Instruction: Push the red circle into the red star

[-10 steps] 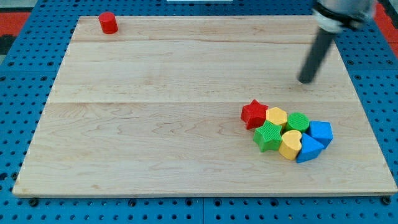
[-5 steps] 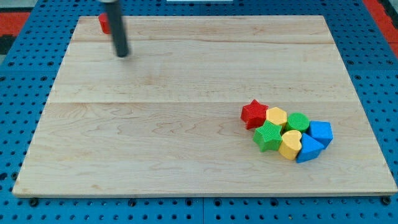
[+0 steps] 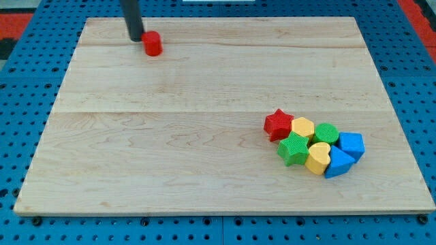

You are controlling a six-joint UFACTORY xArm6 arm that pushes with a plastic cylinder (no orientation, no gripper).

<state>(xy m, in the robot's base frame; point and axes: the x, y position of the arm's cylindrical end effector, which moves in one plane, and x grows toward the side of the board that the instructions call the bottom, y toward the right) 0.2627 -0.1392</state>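
The red circle (image 3: pixel 152 43) lies on the wooden board (image 3: pixel 170 150) near the view's top left. My tip (image 3: pixel 136 38) is just left of it, touching or nearly touching its upper left side. The red star (image 3: pixel 278 124) lies right of the board's middle, at the left end of a cluster of blocks. The red circle is far from the red star, up and to the left of it.
Packed against the red star are a yellow block (image 3: pixel 302 127), a green block (image 3: pixel 325 133), a green star (image 3: pixel 294 149), a yellow heart (image 3: pixel 318 158) and two blue blocks (image 3: pixel 351 143) (image 3: pixel 338 164). Blue pegboard (image 3: pixel 27 122) surrounds the board.
My tip swept from the right side to the top left, passed the red circle, then pushed it right and slightly down from the board's corner.
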